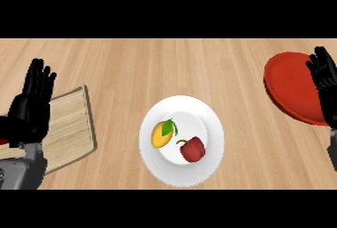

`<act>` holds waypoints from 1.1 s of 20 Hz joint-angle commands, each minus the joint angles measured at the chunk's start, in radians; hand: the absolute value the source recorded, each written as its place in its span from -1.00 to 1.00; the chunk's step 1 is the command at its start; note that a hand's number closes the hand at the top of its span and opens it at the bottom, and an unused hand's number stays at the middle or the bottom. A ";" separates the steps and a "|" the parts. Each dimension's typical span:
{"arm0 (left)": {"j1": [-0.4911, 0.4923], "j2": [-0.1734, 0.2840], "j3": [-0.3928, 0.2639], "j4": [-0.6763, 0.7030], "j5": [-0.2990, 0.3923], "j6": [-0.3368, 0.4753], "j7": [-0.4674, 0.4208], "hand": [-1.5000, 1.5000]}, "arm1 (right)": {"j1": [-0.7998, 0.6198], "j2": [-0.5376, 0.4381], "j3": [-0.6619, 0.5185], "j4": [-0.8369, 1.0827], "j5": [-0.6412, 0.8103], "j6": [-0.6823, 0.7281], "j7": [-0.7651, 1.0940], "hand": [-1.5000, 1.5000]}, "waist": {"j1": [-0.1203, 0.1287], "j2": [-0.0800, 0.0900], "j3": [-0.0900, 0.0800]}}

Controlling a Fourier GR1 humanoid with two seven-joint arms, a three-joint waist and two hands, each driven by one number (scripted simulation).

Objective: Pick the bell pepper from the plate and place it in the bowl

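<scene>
A red bell pepper (193, 150) lies on the white plate (209, 116) in the middle of the counter, at the plate's lower right. Beside it on the plate sits a yellow fruit with a green stem (162, 133). The red bowl (291, 87) stands at the far right. My right hand (323, 75) is at the right edge, fingers straight and up, in front of the bowl's right part. My left hand (33, 98) rests open at the left edge, fingers up. Both hands are well apart from the plate.
A wooden cutting board (71, 127) lies at the left, partly behind my left hand and forearm. Bare wooden counter (164, 62) stretches beyond the plate and between plate and bowl.
</scene>
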 commanded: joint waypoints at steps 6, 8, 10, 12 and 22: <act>-0.014 -0.047 -0.156 0.042 -0.043 -0.075 0.023 0.00 | 0.022 0.049 0.557 -0.192 0.323 0.196 0.030 1.00 | 0.050 0.018 0.002; 0.046 -0.054 -0.161 0.049 -0.026 -0.084 0.040 0.00 | 0.019 0.016 0.446 -0.238 0.566 -0.132 -0.035 1.00 | -0.007 -0.008 0.005; 0.031 -0.078 -0.181 0.057 -0.049 -0.059 0.045 0.00 | 0.148 0.241 0.531 -0.285 0.516 -0.249 -0.105 -1.00 | -0.004 0.007 0.012; 0.041 -0.082 -0.189 0.050 -0.058 -0.061 0.026 0.00 | 0.238 0.308 0.582 -0.287 0.484 -0.278 -0.233 -1.00 | 0.006 0.011 0.013; 0.029 -0.127 -0.201 0.079 -0.088 -0.054 0.032 0.00 | 0.433 0.282 0.784 -0.597 0.996 -0.428 0.006 -1.00 | 0.004 0.009 0.007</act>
